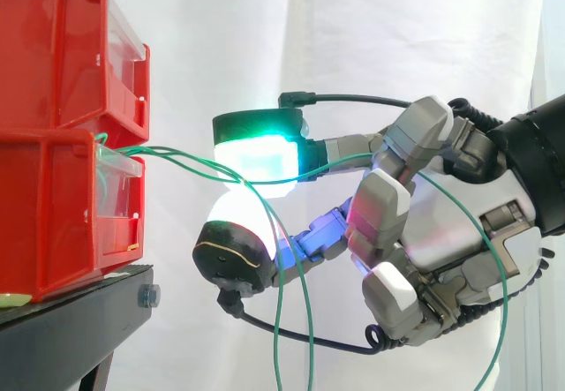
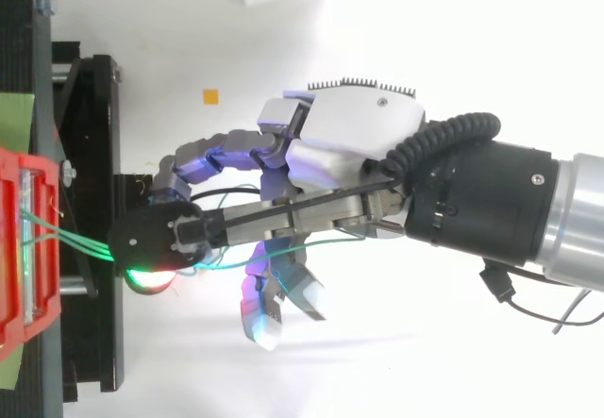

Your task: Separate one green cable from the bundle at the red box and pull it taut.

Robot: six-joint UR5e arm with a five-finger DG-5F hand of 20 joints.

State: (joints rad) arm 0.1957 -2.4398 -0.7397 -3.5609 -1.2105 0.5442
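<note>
Two red bins are stacked at the left; thin green cables leave the front of the lower bin and run right into my hand. A green-glowing pad above and a white-glowing pad below pinch a green cable between them, a short way in front of the bin. The stretch from bin to pads runs nearly straight with a slight sag. Past the pinch, green cable hangs down in loose loops under the hand. From above, the cables cross from the red bin to the fingertips of the hand.
The upper red bin sits directly over the lower one, both on a black stand. A white curtain hangs behind. A small orange square lies on the white floor beyond the stand.
</note>
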